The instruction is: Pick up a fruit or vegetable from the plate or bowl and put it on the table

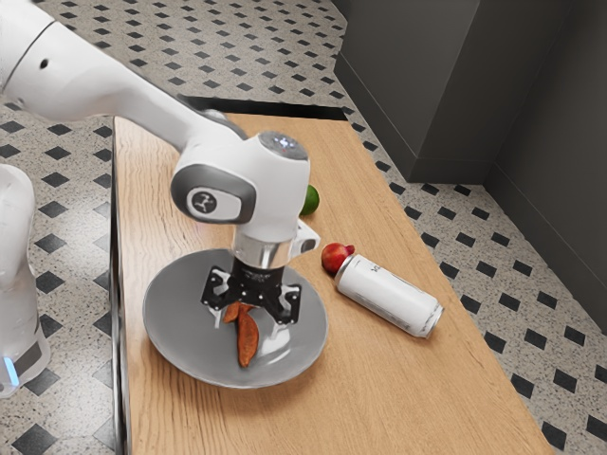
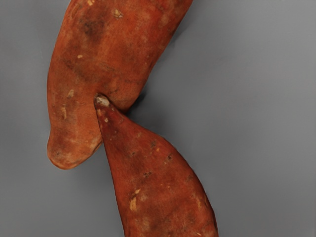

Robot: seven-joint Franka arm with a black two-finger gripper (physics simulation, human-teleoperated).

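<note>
Near the wooden worktop's (image 1: 180,417) long edge on the exterior view's left, a grey plate (image 1: 175,346) holds two sweet potatoes (image 2: 160,173), the task's own things. The nearer one shows almost whole in the exterior view; the other is partly covered by the gripper (image 1: 250,318). In the wrist view the pointed tip of one overlaps the rounded end of the other, and both are cut off by the frame. The gripper is over the plate, its fingers spread well apart and grasping neither.

Beyond the plate, toward the opposite long edge, a white can (image 1: 389,296) lies on its side. It carries small dark lettering, too small to read. Just past its farther end is a red pomegranate (image 1: 335,257), its lower side partly hidden by the can.

Farther on, a round green fruit or vegetable (image 1: 311,200) is mostly hidden behind the white arm (image 1: 114,81), whose joint bears a dark emblem without readable words. A black strip (image 1: 275,109) borders the worktop's far edge.
</note>
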